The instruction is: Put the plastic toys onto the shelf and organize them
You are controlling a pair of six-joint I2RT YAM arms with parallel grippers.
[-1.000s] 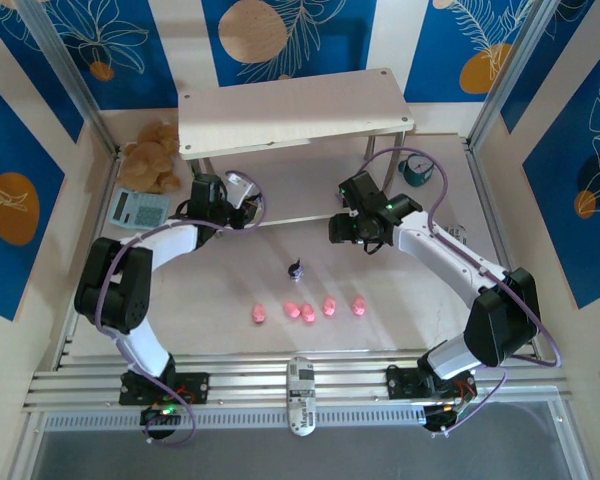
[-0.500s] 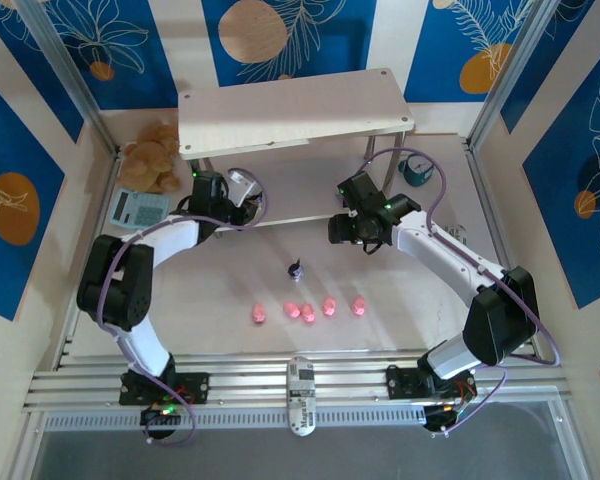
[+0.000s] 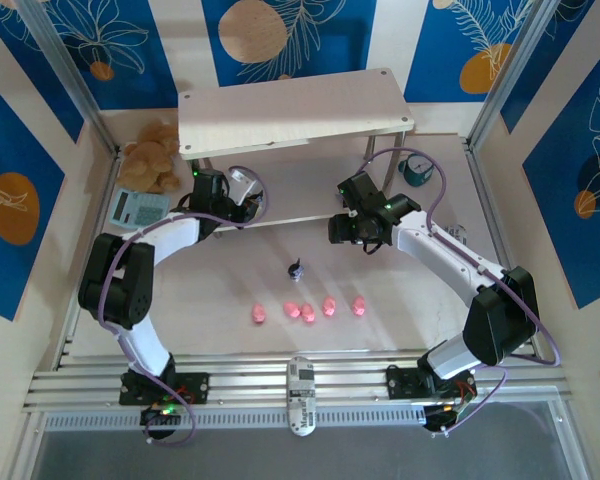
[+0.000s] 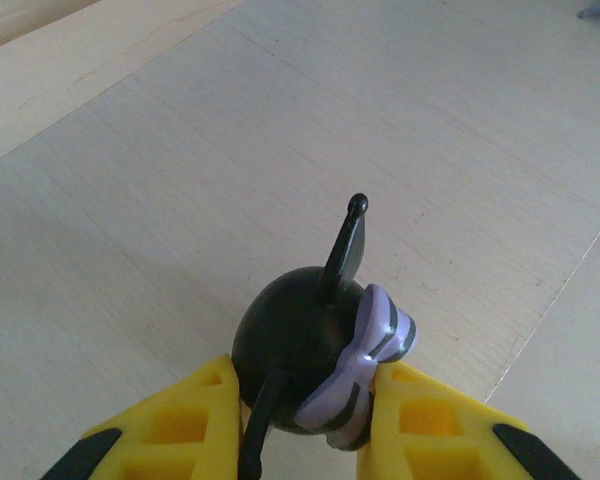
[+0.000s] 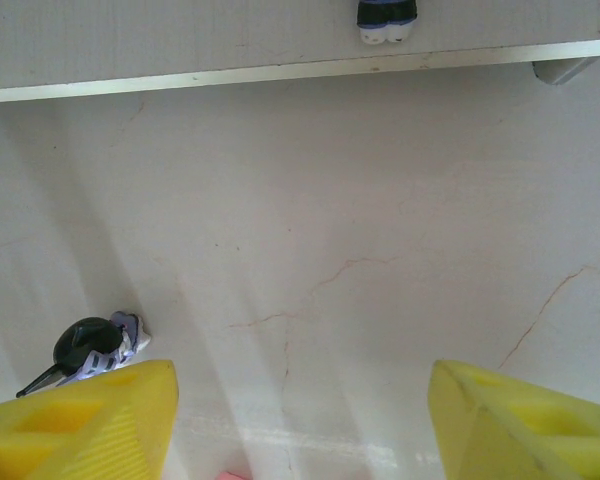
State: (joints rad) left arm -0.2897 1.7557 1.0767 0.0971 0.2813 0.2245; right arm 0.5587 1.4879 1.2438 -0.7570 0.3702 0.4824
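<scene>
Over lower shelf board (image 4: 180, 150), left gripper (image 4: 305, 405) clamps dark figurine (image 4: 288, 335); right gripper (image 5: 302, 400) agape, empty, before its edge

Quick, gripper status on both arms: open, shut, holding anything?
Left gripper: closed on a dark figurine with a lavender bow.
Right gripper: open, holding nothing.

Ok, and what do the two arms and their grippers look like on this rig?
Both the left arm and right arm have white links between bulky black joints, with a purple cable looping along each. Small green lights glow near wrists and bases. The left gripper and right gripper carry chunky yellow fingers with recessed pockets; black trim edges the left pair.
</scene>
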